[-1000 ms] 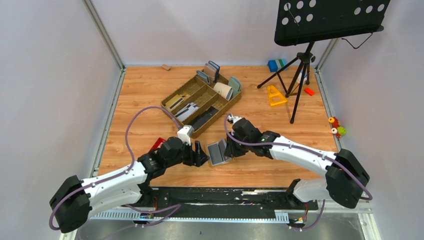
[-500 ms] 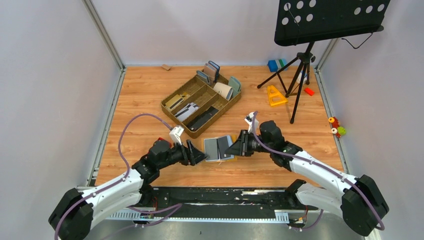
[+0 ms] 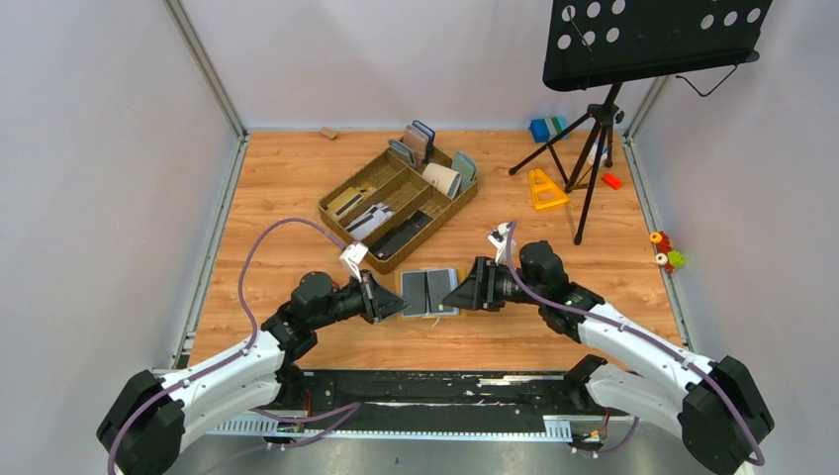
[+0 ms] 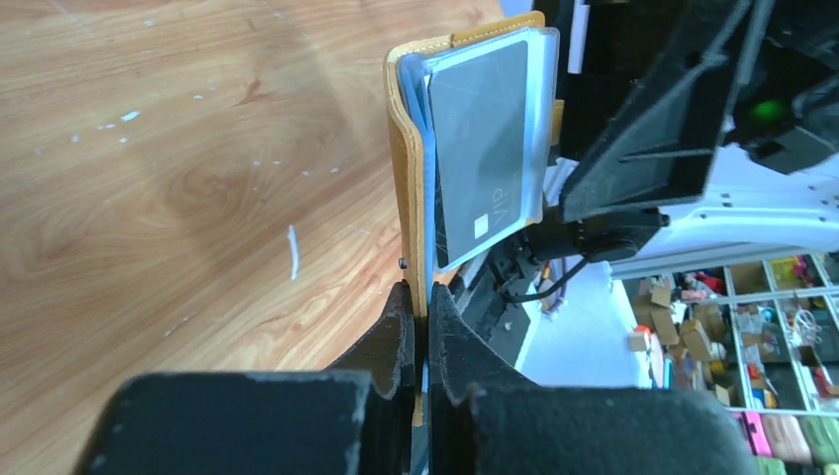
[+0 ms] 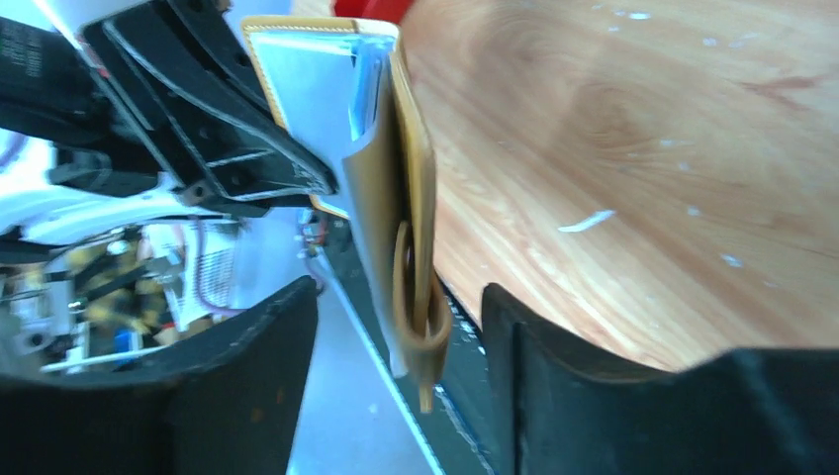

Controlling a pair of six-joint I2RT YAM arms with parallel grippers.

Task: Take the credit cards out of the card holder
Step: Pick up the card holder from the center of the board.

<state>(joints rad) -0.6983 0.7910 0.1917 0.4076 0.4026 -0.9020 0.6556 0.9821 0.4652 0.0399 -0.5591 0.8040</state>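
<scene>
Your left hand [image 4: 417,307] is clamped on the left edge of the card holder [image 3: 428,292], which lies open over the near-middle tabletop [image 3: 287,188], credit cards [image 4: 485,148] in its slots. Your right hand [image 3: 453,295] has its fingers apart, straddling the right edge.

Mustard-yellow card holder [image 3: 427,292] spread open, its cards not yet out.
It is held off the counter [image 3: 277,198], grey-blue lining upward. One edge is pinched in the left hand [image 4: 417,302]; the other lies between the right hand's [image 5: 401,297] parted fingers. A dark grey credit card [image 4: 483,148] marked "VIP" sits in a clear slot.
</scene>
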